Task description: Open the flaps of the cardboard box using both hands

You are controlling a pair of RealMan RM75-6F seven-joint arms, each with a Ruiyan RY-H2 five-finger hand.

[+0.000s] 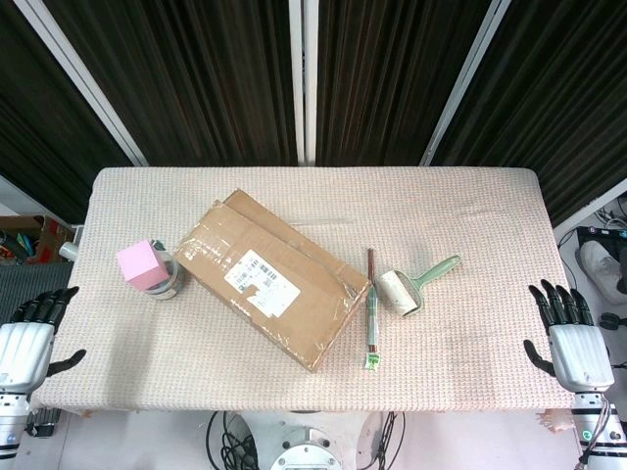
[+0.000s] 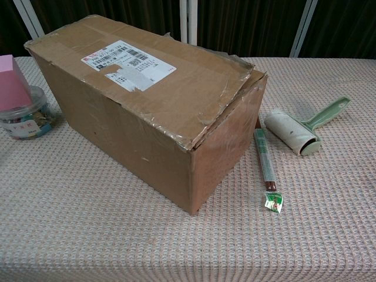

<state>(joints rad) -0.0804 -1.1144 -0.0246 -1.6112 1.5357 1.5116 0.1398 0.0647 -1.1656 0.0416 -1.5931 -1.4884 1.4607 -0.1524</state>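
Note:
A long brown cardboard box (image 1: 269,274) lies diagonally on the table, left of centre, with its top flaps down and a white shipping label (image 1: 257,278) on top. In the chest view the box (image 2: 147,100) fills the middle, its flaps flat and its tape torn at the edges. My left hand (image 1: 27,338) hovers off the table's left front corner, fingers spread, holding nothing. At the right front corner my right hand (image 1: 568,338) is likewise spread and empty. Both hands are far from the box, and neither shows in the chest view.
A pink cube (image 1: 143,264) sits on a clear round tub (image 1: 165,284) just left of the box. Right of the box lie a thin green-tipped stick (image 1: 373,308) and a lint roller (image 1: 411,286) with a green handle. The woven table mat (image 1: 460,215) covers the table.

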